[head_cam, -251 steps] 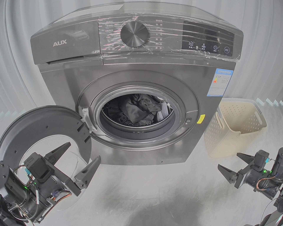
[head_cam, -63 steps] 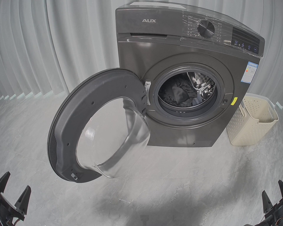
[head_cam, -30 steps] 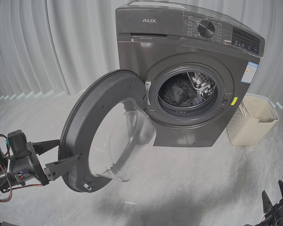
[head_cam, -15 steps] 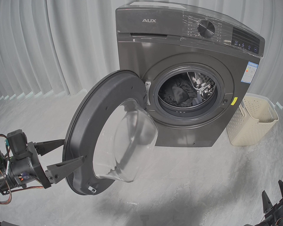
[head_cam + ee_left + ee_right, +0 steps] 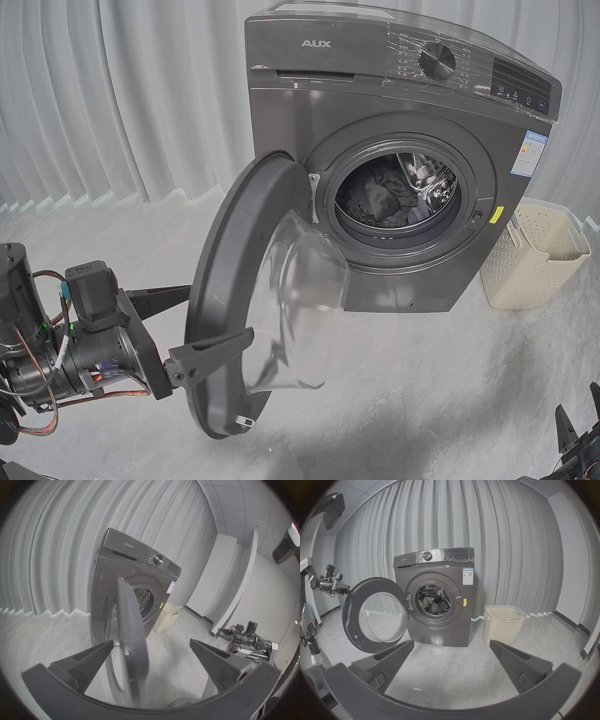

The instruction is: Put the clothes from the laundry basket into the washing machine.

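Dark clothes (image 5: 378, 200) lie in the washing machine's (image 5: 375, 81) drum, the cream laundry basket (image 5: 525, 275) just right of it; the left gripper's (image 5: 222, 312) spread fingers straddle the half-open door's (image 5: 231, 262) rim, right gripper (image 5: 451, 642) spread too.

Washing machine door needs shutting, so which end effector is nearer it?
Left. The left end effector straddles the door's outer edge; the right end effector hangs low, far off across the floor.

Half-open washer door (image 5: 244, 262) edge-on between spread fingers (image 5: 209, 355) of left pincer (image 5: 220, 310), blocking straight reach to drum opening (image 5: 394, 197). Opening itself unobstructed from front-right. Open floor (image 5: 406, 387) ahead; laundry basket (image 5: 544, 262) just beside machine, right side.
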